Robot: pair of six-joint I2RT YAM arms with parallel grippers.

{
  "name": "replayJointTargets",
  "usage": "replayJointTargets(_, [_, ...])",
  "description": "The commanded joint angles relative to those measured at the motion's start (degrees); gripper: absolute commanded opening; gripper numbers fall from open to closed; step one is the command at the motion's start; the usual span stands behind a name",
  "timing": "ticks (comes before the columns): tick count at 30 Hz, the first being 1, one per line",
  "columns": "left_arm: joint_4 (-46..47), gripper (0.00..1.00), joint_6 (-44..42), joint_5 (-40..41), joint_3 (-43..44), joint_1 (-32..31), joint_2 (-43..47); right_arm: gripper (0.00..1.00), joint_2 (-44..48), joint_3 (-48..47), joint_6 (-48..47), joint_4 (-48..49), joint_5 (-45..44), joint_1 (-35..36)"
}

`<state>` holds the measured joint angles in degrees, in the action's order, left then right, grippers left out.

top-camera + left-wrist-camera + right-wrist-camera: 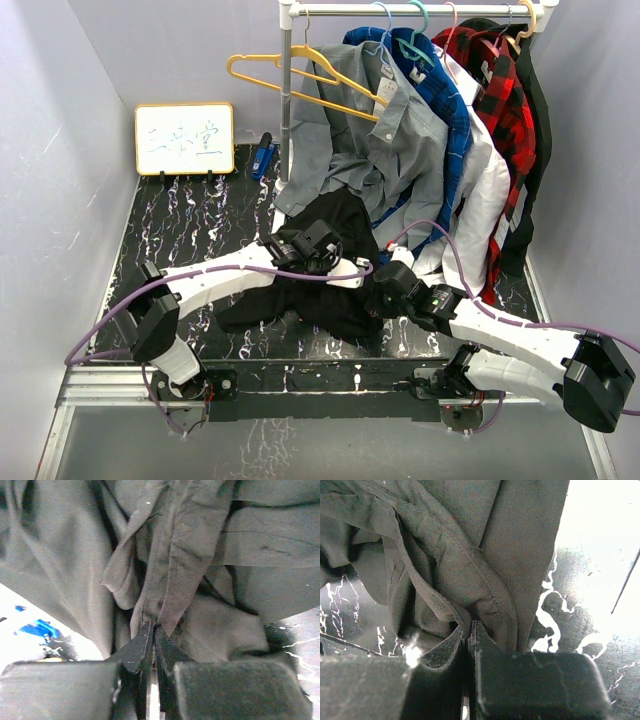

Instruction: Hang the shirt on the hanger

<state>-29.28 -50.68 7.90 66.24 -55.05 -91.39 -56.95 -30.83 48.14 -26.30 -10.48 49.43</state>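
Note:
The black shirt (330, 260) is bunched between my two arms, lifted in part above the dark marbled table. My left gripper (345, 272) is shut on a fold of the shirt; in the left wrist view the fabric (175, 570) runs up from the closed tips (152, 627). My right gripper (385, 290) is shut on another hem of the shirt (470, 580), pinched at its tips (469, 625). The yellow-orange hanger (300, 75) hangs from the left end of the rack's top bar at the back, apart from both grippers.
A clothes rack (287, 100) stands at the back with a grey button shirt (390, 130), blue, white and red plaid shirts (500, 100) on it. A small whiteboard (184, 138) leans at the back left. A blue object (263, 156) lies beside it.

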Motion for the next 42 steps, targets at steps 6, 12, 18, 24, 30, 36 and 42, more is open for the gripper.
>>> replayJointTargets(6, [3.0, 0.00, -9.3, 2.7, 4.1, 1.8, -3.1, 0.00, 0.4, 0.1, 0.0, 3.2, 0.0, -0.3])
replayJointTargets(12, [5.7, 0.00, -11.3, 0.7, 9.1, 6.0, -11.4, 0.00, 1.2, 0.4, 0.1, 2.8, -0.4, -0.4])
replayJointTargets(18, [4.3, 0.00, -9.7, -1.8, 17.1, 8.4, -20.0, 0.00, 1.9, 0.9, 0.3, 3.0, -0.4, -0.5])
replayJointTargets(24, [4.1, 0.00, -8.0, -3.2, 20.3, 8.8, -23.9, 0.00, 3.8, 2.1, 2.2, 3.0, -1.0, -0.6])
replayJointTargets(30, [-4.3, 0.74, -1.9, -8.6, 24.7, 9.1, -20.4, 0.00, 5.1, 3.1, 2.9, 3.2, -1.3, -0.7])
replayJointTargets(36, [-6.9, 0.87, -0.2, -11.8, 24.2, 9.3, -10.1, 0.00, 5.3, 3.1, 2.6, 3.5, -1.0, -0.8])
replayJointTargets(42, [-14.7, 0.84, -8.9, -25.3, 20.3, 12.2, -5.6, 0.00, 5.0, 3.0, 2.3, 4.0, -0.7, -0.8])
